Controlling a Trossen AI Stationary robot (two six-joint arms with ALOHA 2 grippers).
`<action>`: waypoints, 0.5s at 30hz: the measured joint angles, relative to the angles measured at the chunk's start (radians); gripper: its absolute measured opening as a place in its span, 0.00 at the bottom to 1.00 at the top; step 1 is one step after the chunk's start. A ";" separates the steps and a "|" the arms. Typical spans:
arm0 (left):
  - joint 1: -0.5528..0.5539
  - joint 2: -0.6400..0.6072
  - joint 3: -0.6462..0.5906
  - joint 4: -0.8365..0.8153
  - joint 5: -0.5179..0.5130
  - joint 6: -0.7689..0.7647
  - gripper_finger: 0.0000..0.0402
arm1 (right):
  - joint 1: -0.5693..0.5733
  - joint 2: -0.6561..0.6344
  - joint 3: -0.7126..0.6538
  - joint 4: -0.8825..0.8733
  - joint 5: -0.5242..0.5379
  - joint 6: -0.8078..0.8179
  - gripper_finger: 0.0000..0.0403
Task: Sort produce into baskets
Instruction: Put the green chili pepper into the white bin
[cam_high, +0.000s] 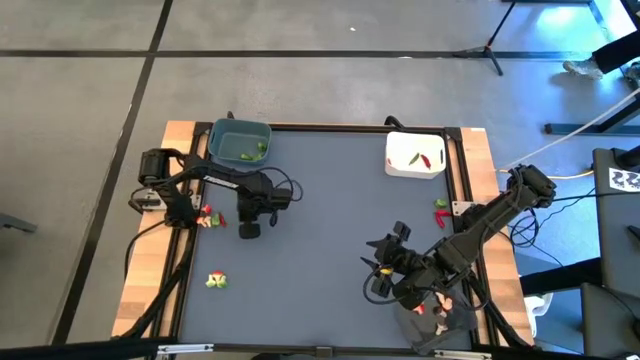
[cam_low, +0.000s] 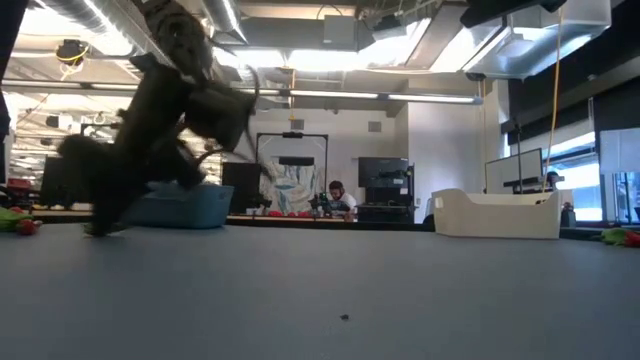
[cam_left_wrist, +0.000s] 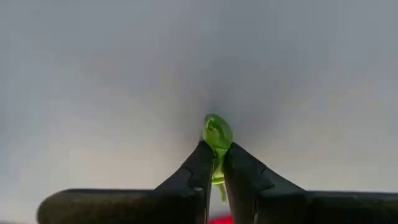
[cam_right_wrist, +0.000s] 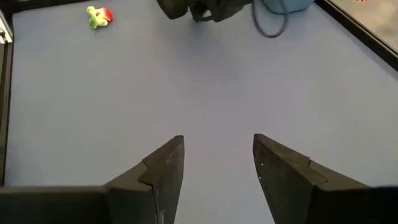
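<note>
The left hand (cam_left_wrist: 214, 163) was pinched shut on a small glossy green toy vegetable (cam_left_wrist: 217, 134), its 2 dark, tapered fingers (cam_left_wrist: 196, 171) meeting around the stem, low over the smooth grey mat of the desk (cam_high: 320, 200). It sat near the desk's left edge, just in front of the blue-grey tub (cam_high: 238, 141), which stood in the far left corner with green pieces inside. A few red and green bits (cam_high: 208, 218) lay at the left rim beside it, and 1 more cluster (cam_high: 216, 281) lay nearer the front.

The right hand (cam_right_wrist: 217, 162) hovered with its 2 wedge-shaped fingers spread wide and nothing between them, at the front right near the dark grey tray (cam_high: 440, 322). The white tub (cam_high: 415, 155), matte and rounded, stood at the far right edge with red and green pieces in it. The middle of the mat between both arms lay open, bordered by pale wooden strips.
</note>
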 joint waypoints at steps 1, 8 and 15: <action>0.000 -0.009 0.011 0.011 -0.003 -0.004 0.07 | 0.000 0.000 0.000 0.000 0.000 -0.004 0.48; -0.001 -0.101 0.087 0.064 -0.061 -0.007 0.07 | 0.000 0.000 0.000 0.009 0.000 -0.005 0.48; 0.015 -0.229 0.128 0.091 -0.116 0.015 0.08 | 0.000 -0.001 0.000 0.059 0.009 -0.004 0.48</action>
